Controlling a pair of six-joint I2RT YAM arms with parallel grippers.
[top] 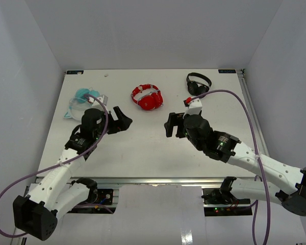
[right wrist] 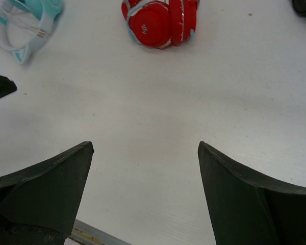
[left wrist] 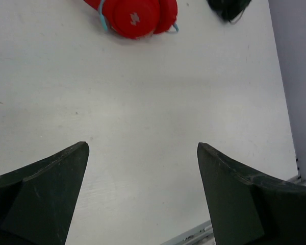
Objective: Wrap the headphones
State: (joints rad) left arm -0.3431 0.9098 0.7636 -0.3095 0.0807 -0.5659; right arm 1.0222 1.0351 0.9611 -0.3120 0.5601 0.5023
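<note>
The headphones lie in the upper left of the overhead view, on the table. Their teal cups sit toward the top and the pale headband reaches down and left, partly hidden behind the left arm's wrist. The left gripper is spread wide and holds nothing. It points right, toward the red headphones, so its own camera shows only those and the black headphones (the teal pair is out of its frame). The right gripper, also wide and empty, hangs right of centre and faces left, with the teal pair in the upper left corner of its view. The left arm is plainly the nearer, but I judge it must swing back left to face them.
</note>
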